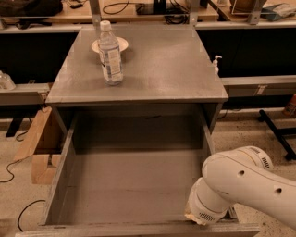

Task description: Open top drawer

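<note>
Grey top drawer (129, 185) gapes, pincer (192, 216) at front-right corner.

Speckled floor (249, 139) — wooden bench (138, 14) behind, cardboard (38, 139) at left.

Our white arm (249, 185) comes in from the right edge at the near side of the scene and extends leftward, its thick rounded link bent downward. The ribbed wrist (206, 210) at its end points down and slightly left. Our pincer (189, 215) sits just below that wrist, at the near right and low in the view. Only a tan sliver of it shows past the wrist; the rest is hidden.
</note>
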Action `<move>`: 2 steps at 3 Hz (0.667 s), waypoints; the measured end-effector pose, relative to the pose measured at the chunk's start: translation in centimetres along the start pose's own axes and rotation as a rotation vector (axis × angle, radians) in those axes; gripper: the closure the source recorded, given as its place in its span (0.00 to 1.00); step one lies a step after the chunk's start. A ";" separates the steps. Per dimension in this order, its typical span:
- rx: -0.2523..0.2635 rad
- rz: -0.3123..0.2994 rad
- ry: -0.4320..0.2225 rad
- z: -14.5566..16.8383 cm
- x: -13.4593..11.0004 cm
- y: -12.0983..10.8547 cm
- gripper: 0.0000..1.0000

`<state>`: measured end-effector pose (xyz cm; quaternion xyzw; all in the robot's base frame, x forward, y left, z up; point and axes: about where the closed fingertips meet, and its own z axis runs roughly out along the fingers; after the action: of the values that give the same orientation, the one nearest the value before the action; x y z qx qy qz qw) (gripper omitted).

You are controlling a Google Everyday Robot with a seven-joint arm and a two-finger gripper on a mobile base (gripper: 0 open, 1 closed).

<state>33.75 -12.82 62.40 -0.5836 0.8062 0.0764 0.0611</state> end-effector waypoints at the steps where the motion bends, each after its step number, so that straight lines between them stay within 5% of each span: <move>1: 0.000 0.000 0.000 0.0 -0.2 -0.2 1.00; 2: 0.000 0.000 0.000 0.0 -0.2 -0.2 1.00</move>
<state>33.98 -12.68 62.42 -0.5836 0.8061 0.0765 0.0611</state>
